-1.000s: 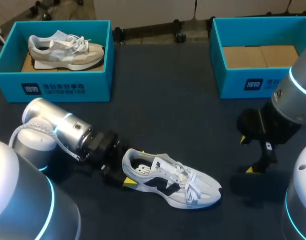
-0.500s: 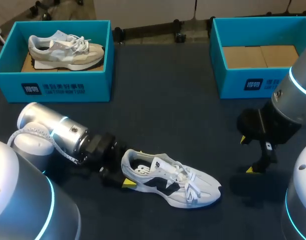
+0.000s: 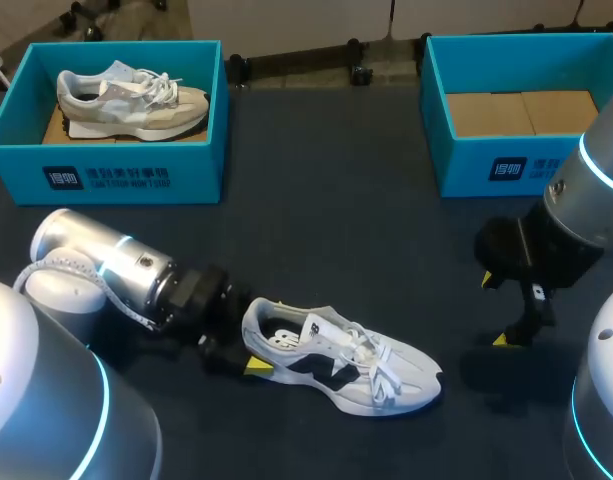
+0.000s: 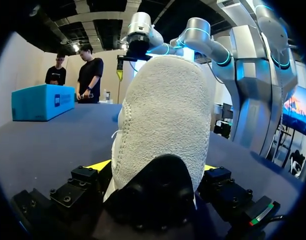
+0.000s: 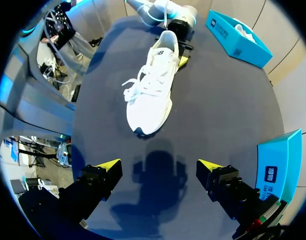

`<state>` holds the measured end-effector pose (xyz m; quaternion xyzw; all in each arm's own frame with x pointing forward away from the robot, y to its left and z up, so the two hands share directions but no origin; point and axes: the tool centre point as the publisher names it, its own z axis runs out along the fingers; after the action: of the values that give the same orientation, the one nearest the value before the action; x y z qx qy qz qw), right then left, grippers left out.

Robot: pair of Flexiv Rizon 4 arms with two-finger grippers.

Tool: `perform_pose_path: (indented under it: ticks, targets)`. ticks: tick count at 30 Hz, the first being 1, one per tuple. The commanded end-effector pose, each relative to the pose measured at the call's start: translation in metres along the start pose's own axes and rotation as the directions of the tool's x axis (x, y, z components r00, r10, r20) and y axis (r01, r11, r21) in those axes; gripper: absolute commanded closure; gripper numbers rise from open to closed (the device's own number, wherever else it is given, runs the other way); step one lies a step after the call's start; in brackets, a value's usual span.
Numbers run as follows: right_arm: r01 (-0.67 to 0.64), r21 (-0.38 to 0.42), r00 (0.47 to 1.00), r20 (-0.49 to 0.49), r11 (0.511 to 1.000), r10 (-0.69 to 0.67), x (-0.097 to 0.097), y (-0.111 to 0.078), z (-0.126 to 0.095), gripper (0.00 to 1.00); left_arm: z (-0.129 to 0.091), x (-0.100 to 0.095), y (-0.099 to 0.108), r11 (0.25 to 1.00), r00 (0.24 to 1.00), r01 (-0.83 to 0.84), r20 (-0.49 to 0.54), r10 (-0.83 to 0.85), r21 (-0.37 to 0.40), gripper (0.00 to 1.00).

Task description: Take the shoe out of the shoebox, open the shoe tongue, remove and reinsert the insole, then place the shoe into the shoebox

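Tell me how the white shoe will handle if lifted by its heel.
Likely light: the white shoe looks like a soft fabric trainer. Held only at the heel by the left gripper, the toe would probably sag. Loose laces may dangle and snag.

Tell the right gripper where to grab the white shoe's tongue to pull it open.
Probably best: pinch the tongue by its free top edge, coming down from above, toe side. The white shoe stands on its sole, opening upward, and the left gripper clamps the heel, blocking that end. The right gripper is open and empty.
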<state>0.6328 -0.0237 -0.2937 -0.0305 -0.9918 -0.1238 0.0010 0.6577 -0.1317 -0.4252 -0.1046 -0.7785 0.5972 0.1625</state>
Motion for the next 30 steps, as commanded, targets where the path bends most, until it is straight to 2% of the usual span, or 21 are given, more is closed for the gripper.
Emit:
perform_pose_path:
  ticks: [1, 2, 3, 4, 5, 18, 30]
  targets:
    - [0.000, 0.000, 1.000, 0.002, 1.000, 0.000, 0.001, -0.001, 0.001, 0.00, 0.006, -0.001, 0.003, 1.000, 1.000, -0.004, -0.005, 0.004, 0.003, 0.00]
    - [0.000, 0.000, 1.000, 0.002, 1.000, 0.000, 0.001, -0.001, 0.001, 0.00, 0.007, -0.001, 0.003, 1.000, 1.000, -0.005, -0.005, 0.005, 0.003, 0.17]
    - [0.000, 0.000, 1.000, 0.002, 1.000, 0.000, 0.001, -0.001, 0.001, 0.00, 0.007, -0.001, 0.003, 1.000, 1.000, -0.006, 0.001, 0.006, 0.003, 0.66]
    - [0.000, 0.000, 1.000, 0.002, 1.000, 0.000, 0.001, -0.001, 0.001, 0.00, 0.006, -0.001, 0.002, 1.000, 1.000, -0.006, 0.003, 0.006, 0.004, 0.90]
    - [0.000, 0.000, 1.000, 0.002, 1.000, 0.000, 0.001, -0.001, 0.001, 0.00, 0.004, -0.001, 0.002, 1.000, 1.000, -0.006, 0.016, 0.006, 0.010, 1.00]
    - [0.000, 0.000, 1.000, 0.002, 1.000, 0.000, 0.001, -0.001, 0.001, 0.00, -0.020, 0.011, 0.005, 0.997, 0.981, 0.025, 0.190, -0.038, 0.071, 1.00]
    - [0.000, 0.000, 1.000, 0.002, 1.000, 0.000, 0.001, -0.001, 0.001, 0.00, -0.031, 0.009, 0.006, 0.994, 0.947, 0.039, 0.313, -0.068, 0.100, 1.00]
